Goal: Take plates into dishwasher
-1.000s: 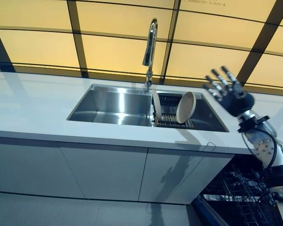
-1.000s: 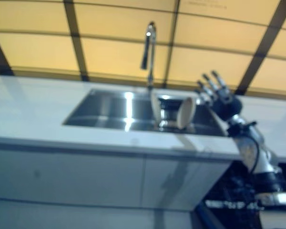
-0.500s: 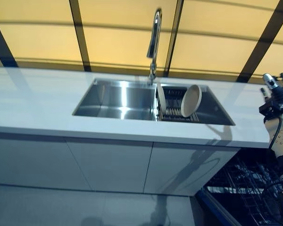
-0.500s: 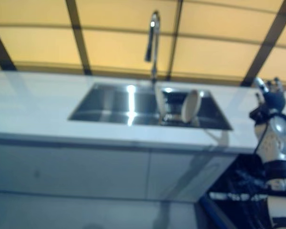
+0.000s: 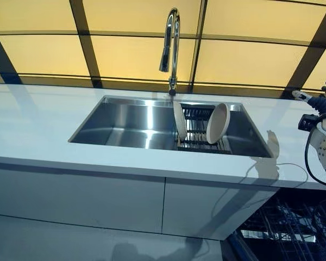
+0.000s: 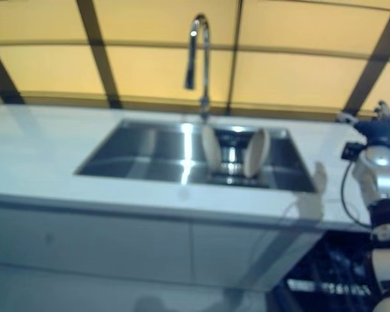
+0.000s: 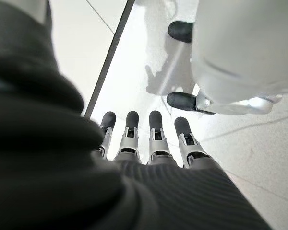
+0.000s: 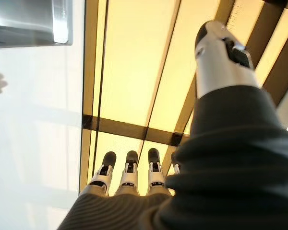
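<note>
Two cream plates stand on edge in a dark rack [image 5: 198, 142] at the right end of the steel sink [image 5: 125, 122]: one [image 5: 179, 120] on the rack's left side, the other [image 5: 217, 123] leaning on its right side. My right hand [image 5: 321, 102] is open and empty, raised above the counter's right end, well to the right of the plates. Its straight fingers [image 8: 129, 172] show in the right wrist view. My left hand [image 7: 153, 139] is open and empty, hanging low towards the floor. The open dishwasher's dark wire rack [image 5: 285, 225] is at lower right, below the counter.
A tall chrome faucet [image 5: 171, 49] rises behind the sink, just behind the plates. The white counter [image 5: 38, 125] runs along both sides of the sink. Yellow wall panels with dark frames stand behind it. White cabinet fronts [image 5: 98, 201] are below.
My right hand has drawn back from close to the right plate to the far right, over the counter's end. The head camera has shifted. The plates have not moved.
</note>
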You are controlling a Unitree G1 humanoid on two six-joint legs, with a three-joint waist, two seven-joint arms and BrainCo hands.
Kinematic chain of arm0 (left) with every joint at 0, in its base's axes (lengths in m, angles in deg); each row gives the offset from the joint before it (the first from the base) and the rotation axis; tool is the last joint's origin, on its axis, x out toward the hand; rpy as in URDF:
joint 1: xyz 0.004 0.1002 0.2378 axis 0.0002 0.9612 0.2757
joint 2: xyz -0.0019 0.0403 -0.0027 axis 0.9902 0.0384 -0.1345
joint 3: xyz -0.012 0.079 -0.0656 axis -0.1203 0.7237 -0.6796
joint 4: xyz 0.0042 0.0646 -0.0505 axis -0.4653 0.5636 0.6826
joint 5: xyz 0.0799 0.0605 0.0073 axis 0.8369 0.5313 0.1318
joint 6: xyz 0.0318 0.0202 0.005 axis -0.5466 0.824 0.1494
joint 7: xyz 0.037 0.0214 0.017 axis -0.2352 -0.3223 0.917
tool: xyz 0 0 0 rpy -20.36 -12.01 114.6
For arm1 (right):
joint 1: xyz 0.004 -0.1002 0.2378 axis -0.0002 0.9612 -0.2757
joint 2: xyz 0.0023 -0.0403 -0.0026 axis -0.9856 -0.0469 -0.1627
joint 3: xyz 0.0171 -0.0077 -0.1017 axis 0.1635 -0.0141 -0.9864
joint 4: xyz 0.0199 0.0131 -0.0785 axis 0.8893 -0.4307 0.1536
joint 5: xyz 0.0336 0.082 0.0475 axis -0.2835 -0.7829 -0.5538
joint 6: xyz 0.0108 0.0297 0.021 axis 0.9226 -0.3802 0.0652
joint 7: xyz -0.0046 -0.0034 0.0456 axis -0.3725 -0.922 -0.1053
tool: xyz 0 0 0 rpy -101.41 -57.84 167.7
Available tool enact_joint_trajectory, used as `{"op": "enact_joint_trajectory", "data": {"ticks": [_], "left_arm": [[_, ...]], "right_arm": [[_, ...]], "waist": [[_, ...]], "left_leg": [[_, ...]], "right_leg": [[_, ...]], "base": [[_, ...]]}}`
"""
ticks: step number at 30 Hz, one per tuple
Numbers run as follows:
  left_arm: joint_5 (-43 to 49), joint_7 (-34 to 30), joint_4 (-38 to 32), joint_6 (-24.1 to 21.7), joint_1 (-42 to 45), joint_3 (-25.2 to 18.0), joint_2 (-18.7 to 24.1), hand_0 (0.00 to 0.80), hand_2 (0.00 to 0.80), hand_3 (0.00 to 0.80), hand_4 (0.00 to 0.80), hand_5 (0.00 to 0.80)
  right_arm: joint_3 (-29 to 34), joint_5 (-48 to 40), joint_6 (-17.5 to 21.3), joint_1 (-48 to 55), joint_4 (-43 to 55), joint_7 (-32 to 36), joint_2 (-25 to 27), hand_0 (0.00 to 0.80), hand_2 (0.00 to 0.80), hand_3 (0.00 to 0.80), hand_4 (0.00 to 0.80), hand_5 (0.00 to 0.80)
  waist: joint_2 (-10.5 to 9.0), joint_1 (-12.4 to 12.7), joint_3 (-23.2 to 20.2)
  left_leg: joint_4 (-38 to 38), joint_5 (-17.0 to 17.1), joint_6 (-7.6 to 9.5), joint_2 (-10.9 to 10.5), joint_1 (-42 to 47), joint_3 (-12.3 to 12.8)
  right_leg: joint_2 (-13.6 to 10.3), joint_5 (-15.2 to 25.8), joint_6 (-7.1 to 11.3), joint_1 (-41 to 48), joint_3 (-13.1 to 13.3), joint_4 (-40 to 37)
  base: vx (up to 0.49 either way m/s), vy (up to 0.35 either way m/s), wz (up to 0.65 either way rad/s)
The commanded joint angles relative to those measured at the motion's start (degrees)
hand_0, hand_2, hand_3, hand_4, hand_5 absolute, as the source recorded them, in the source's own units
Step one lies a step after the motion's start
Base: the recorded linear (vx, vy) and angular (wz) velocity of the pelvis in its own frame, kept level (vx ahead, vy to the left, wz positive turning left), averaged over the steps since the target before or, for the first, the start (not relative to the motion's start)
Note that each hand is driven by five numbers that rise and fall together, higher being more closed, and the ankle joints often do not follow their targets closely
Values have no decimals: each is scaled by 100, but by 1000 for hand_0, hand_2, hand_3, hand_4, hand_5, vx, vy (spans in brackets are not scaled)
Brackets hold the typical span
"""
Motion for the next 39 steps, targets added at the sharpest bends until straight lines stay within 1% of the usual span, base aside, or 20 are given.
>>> {"op": "enact_joint_trajectory", "data": {"ticks": [1,2,3,4,5,6,7,9,12,18,19,20,25,30,33,34,39], "left_arm": [[-81,32,18,25,-198,195,102,0,0,0,0,0],[-18,3,16,45,-209,244,109,0,0,0,0,0],[-20,-8,-11,92,-211,295,129,0,0,0,0,0],[-56,31,-53,144,-253,362,148,0,0,0,0,0],[-94,93,-106,160,-292,392,170,0,0,0,0,0],[-137,112,-154,222,-343,373,197,0,0,0,0,0],[-188,107,-154,230,-366,378,223,0,0,0,0,0],[-185,65,-135,180,-336,361,306,0,0,0,0,0],[-134,28,-107,149,-324,301,357,0,0,0,0,0],[3,-71,-56,78,-174,285,266,0,0,0,0,0],[19,-77,-38,71,-156,303,251,0,0,0,0,0],[67,-106,-17,85,-115,306,234,0,0,0,0,0],[25,-103,22,72,7,312,168,0,0,0,0,0],[16,-89,54,41,54,264,177,0,0,0,0,0],[71,-92,65,9,71,257,189,0,0,0,0,0],[94,-104,66,-10,86,246,191,0,0,0,0,0],[140,-114,41,-1,113,251,189,0,0,0,0,0]], "right_arm": [[4,5,138,-602,54,-267,-38,0,0,0,0,0],[0,55,150,-611,-7,-240,-101,0,0,0,0,0],[1,14,157,-626,-43,-210,-125,0,0,0,0,0],[93,89,107,-490,68,-151,-146,0,0,0,0,0],[201,220,-8,-315,271,-87,-162,0,0,0,0,0],[226,194,-46,-189,404,-8,-168,0,0,0,0,0],[220,177,-55,-158,462,45,-205,0,0,0,0,0],[258,260,-109,-148,527,282,-229,0,0,0,0,0],[153,315,-211,-189,583,556,-205,0,0,0,0,0],[48,497,-519,-256,743,375,-161,0,0,0,0,0],[32,501,-586,-258,771,312,-168,0,0,0,0,0],[13,523,-734,-250,824,290,-169,0,0,0,0,0],[-106,388,-1069,-318,955,298,-228,0,0,0,0,0],[-168,255,-1269,-386,1013,315,-256,0,0,0,0,0],[-197,244,-1426,-402,1032,377,-249,0,0,0,0,0],[-243,306,-1555,-453,1032,450,-210,0,0,0,0,0],[-431,318,-1961,-587,998,772,-140,0,0,0,0,0]], "waist": [[-129,68,72],[-91,31,78],[-77,19,84],[-38,1,94],[-15,-27,90],[35,-52,74],[75,-67,68],[119,-97,21],[101,-103,-66],[9,-55,-185],[-5,-50,-196],[-18,-52,-209],[-28,-52,-200],[-40,-35,-178],[-53,-24,-158],[-64,-18,-144],[-94,-7,-100]], "left_leg": [[274,166,496,-292,-490,45],[-675,378,466,-258,-271,154],[-841,377,504,-235,-152,191],[-1006,377,540,-336,-77,69],[-1126,375,580,-384,7,5],[-1428,441,581,-404,153,-23],[-1689,492,593,-401,293,-23],[-1963,517,604,-378,486,123],[-1990,455,639,-400,462,104],[-1990,369,636,-343,418,224],[-1990,369,628,-336,405,233],[-1990,370,614,-319,393,254],[-1990,375,568,-297,375,281],[-1990,396,548,-288,333,288],[-1990,416,534,-280,301,290],[-1990,423,526,-276,285,294],[-1990,449,505,-262,251,295]], "right_leg": [[-147,-645,310,196,-134,510],[-155,-656,346,237,-183,498],[-182,-701,356,226,-211,548],[-244,-670,422,199,-251,547],[-289,-610,491,148,-253,533],[-325,-529,581,97,-267,510],[-345,-487,646,56,-267,499],[-353,-440,718,47,-249,401],[-350,-392,758,-4,-219,303],[-334,-418,751,68,-266,107],[-331,-411,750,83,-272,72],[-328,-408,746,107,-275,26],[-323,-383,747,158,-279,-76],[-325,-387,751,141,-295,-76],[-327,-391,750,129,-323,-76],[-332,-395,750,119,-334,-76],[-335,-395,752,92,-368,-76]], "base": [[63,93,-6],[117,129,12],[148,169,29],[130,150,27],[124,157,20],[101,121,1],[99,100,-1],[93,63,-6],[67,27,-1],[73,-11,-3],[66,-33,-1],[58,-29,0],[69,-16,-3],[53,-10,-3],[52,-18,0],[43,-12,1],[46,-14,0]]}}
